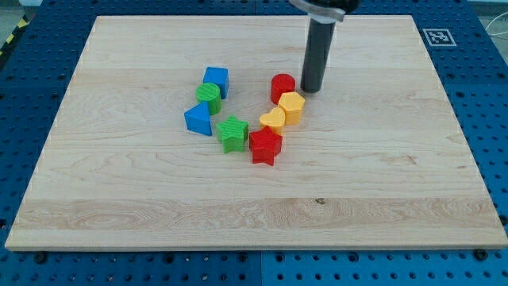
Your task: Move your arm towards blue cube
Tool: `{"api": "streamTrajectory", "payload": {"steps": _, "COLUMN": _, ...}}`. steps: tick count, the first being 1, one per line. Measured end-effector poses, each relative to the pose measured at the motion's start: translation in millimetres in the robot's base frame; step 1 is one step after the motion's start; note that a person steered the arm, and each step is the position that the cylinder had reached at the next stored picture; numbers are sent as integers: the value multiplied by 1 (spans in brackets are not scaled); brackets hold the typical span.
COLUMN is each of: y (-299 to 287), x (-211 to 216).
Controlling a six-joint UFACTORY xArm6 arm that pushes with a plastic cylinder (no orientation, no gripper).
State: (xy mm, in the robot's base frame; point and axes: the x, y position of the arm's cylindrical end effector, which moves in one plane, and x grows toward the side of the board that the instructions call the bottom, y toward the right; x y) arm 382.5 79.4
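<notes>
The blue cube (216,80) sits on the wooden board (119,183), left of centre near the view's top. My tip (310,89) rests on the board just right of the red cylinder (282,86), well to the right of the blue cube. A green cylinder (209,96) touches the cube's lower side. A blue triangular block (198,119) lies below that.
A green star block (232,133), a red star block (265,146), a yellow heart block (274,120) and a yellow hexagonal block (291,106) curve from the centre up to the red cylinder. A marker tag (438,36) is at the board's top right corner.
</notes>
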Motion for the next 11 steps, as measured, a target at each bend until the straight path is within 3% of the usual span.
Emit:
{"api": "streamTrajectory", "payload": {"steps": 3, "y": -43, "x": 3}}
{"api": "streamTrajectory", "payload": {"steps": 5, "y": -39, "x": -36}}
{"api": "streamTrajectory", "payload": {"steps": 8, "y": -76, "x": -41}}
{"api": "streamTrajectory", "payload": {"steps": 11, "y": -174, "x": -66}}
